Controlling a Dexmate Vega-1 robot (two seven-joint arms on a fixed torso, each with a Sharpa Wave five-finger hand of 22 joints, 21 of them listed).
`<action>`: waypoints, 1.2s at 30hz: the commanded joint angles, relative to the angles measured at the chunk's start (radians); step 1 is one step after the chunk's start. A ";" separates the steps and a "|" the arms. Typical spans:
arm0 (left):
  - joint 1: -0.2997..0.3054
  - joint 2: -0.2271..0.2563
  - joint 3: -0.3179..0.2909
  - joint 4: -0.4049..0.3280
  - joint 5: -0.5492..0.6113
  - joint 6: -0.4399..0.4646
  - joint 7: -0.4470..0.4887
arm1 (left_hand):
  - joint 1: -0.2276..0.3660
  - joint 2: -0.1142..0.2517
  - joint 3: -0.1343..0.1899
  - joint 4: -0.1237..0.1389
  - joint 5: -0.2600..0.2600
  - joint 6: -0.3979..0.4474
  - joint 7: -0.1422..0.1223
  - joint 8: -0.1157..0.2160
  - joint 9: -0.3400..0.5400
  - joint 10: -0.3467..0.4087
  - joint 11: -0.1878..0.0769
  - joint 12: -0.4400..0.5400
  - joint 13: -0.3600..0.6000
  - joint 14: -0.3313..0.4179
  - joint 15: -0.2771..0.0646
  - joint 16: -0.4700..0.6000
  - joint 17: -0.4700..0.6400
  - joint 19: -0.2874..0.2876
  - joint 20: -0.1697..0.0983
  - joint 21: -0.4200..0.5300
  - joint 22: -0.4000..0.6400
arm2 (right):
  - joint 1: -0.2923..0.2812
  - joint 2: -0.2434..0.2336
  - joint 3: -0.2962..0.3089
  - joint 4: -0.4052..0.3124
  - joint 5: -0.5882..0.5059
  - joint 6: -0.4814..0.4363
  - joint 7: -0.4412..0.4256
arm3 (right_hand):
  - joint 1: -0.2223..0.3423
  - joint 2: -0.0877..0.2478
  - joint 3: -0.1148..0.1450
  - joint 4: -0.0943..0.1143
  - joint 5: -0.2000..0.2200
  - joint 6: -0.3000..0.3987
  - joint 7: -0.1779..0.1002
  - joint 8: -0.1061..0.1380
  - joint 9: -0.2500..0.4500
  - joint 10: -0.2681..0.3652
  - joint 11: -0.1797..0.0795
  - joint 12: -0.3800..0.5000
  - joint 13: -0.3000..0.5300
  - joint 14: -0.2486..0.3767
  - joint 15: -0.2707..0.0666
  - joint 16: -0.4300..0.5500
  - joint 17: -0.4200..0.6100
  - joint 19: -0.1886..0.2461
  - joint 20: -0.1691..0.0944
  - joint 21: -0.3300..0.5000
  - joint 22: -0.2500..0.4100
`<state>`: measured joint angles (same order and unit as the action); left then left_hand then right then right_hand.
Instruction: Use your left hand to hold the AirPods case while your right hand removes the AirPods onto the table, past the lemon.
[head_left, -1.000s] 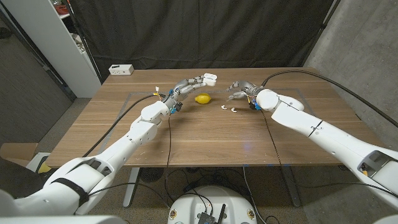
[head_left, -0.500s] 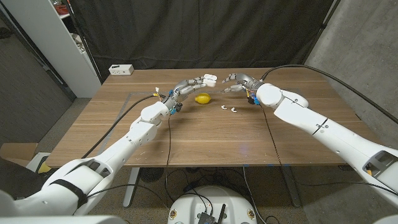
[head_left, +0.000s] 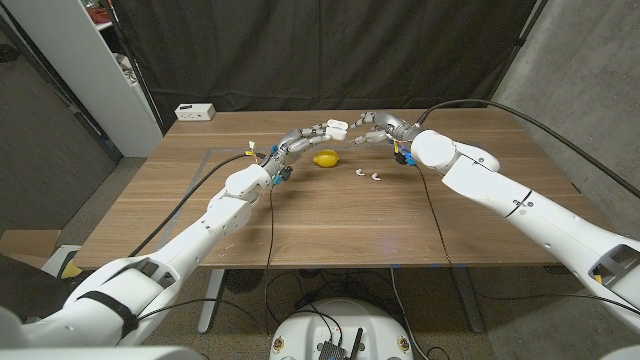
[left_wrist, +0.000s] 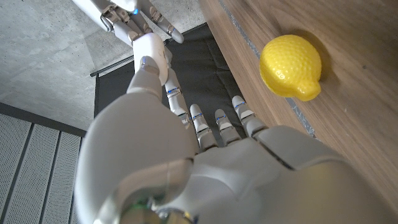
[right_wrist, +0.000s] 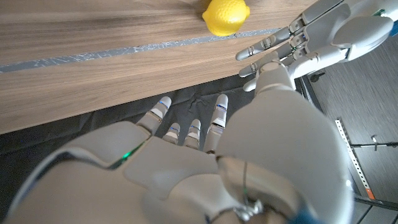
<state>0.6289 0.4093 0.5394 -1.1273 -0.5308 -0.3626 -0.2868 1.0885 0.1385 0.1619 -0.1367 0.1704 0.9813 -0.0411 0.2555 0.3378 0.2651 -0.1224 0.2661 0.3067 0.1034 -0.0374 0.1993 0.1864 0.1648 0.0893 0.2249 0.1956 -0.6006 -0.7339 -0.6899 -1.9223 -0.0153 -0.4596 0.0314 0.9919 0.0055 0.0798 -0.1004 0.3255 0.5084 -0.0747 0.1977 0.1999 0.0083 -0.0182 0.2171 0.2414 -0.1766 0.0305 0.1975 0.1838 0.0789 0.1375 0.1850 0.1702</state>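
Observation:
My left hand (head_left: 305, 137) holds the white AirPods case (head_left: 336, 127) up above the table, behind the yellow lemon (head_left: 325, 158). Two white AirPods (head_left: 361, 172) (head_left: 375, 178) lie on the wood just right of the lemon. My right hand (head_left: 378, 130) hovers in the air beside the case, fingers apart and reaching toward it, with nothing in them. In the left wrist view the case (left_wrist: 151, 53) sits at my fingertips, the right hand (left_wrist: 127, 14) close by it and the lemon (left_wrist: 291, 67) on the table. The right wrist view shows the lemon (right_wrist: 225, 15) and my left hand (right_wrist: 298, 43).
A small white box (head_left: 195, 112) stands at the table's back left corner. A taped outline (head_left: 215, 152) marks the tabletop. A white cabinet (head_left: 110, 70) stands off the table's left side, and a dark curtain hangs behind.
My right hand has risen from beside the AirPods on the table and moved left, up to the case. The left hand and the case have stayed put.

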 joint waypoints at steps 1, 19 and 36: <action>0.016 0.007 0.000 -0.025 0.001 0.004 0.011 | 0.002 0.010 0.017 0.004 0.005 0.059 -0.055 0.006 0.151 0.004 -0.001 -0.001 0.002 -0.001 -0.037 -0.001 0.000 0.007 0.002 0.006 0.000 | -0.014 0.006 0.005 -0.024 0.007 0.028 -0.004 | -0.009 -0.004 -0.007 -0.004 0.007 0.019 0.005 0.010 0.002 0.016 -0.001 0.009 0.000 0.005 0.003 0.010 0.005 0.003 0.009 0.007 0.001; 0.037 0.011 0.000 -0.045 -0.005 0.007 0.016 | 0.002 0.010 0.018 0.004 0.006 0.059 -0.054 0.007 0.153 0.004 0.000 -0.001 0.002 -0.001 -0.036 -0.001 0.000 0.007 0.003 0.006 0.000 | -0.015 0.041 -0.004 0.008 -0.012 0.106 -0.022 | 0.007 0.020 -0.009 -0.015 0.013 0.098 -0.045 0.018 0.006 0.076 -0.012 0.018 -0.001 0.059 -0.030 0.011 0.002 0.038 -0.002 0.008 0.000; 0.038 0.011 -0.001 -0.045 -0.008 0.002 0.011 | 0.002 0.009 0.019 0.003 0.005 0.062 -0.056 0.007 0.151 0.004 0.000 -0.001 0.002 -0.001 -0.037 -0.001 -0.001 0.008 0.002 0.006 0.001 | -0.038 0.080 -0.012 0.066 -0.052 0.197 -0.071 | 0.094 0.049 0.016 -0.046 0.012 0.324 -0.065 0.067 0.006 0.258 -0.078 0.064 -0.002 0.208 -0.119 0.038 -0.001 0.127 -0.060 0.019 0.000</action>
<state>0.6619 0.4204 0.5393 -1.1673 -0.5365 -0.3572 -0.2743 1.0862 0.1408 0.1620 -0.1368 0.1704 0.9796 -0.0427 0.2554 0.3378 0.2651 -0.1224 0.2660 0.3067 0.1034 -0.0373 0.1994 0.1864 0.1648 0.0893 0.2249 0.1955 -0.6241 -0.6741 -0.6963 -1.8897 -0.0459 -0.3140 -0.0180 1.0647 0.0488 0.0909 -0.1390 0.3367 0.7974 -0.1311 0.2563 0.2046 0.2379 -0.0893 0.2711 0.2366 0.0123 -0.0324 0.2295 0.1813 0.1867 0.0867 0.1965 0.1675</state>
